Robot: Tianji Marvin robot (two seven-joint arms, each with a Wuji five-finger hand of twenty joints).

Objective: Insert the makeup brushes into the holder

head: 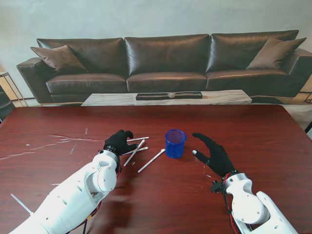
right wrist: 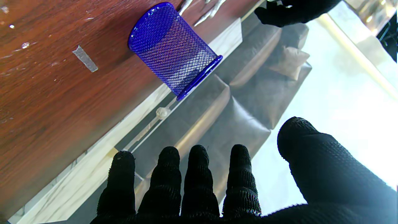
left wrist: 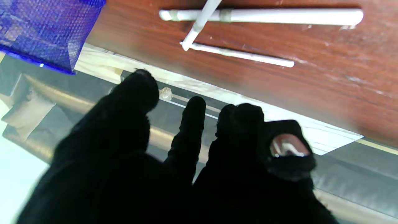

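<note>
Two hands hold nothing: left hand (head: 118, 142) loosely curled over the brushes (head: 136, 151), right hand (head: 213, 154) spread beside the holder (head: 175, 143).

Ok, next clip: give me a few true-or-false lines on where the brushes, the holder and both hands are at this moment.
1. The blue mesh holder stands upright on the table. True.
2. A brush is already in the holder. False: none shows inside; the brushes lie flat on the table.
3. The brushes lie to the holder's left. True.
4. The right hand grips the holder. False: it is open, beside the holder and apart from it.
5. The left hand holds a brush up in the air. False: its fingers are empty near the brushes.
</note>
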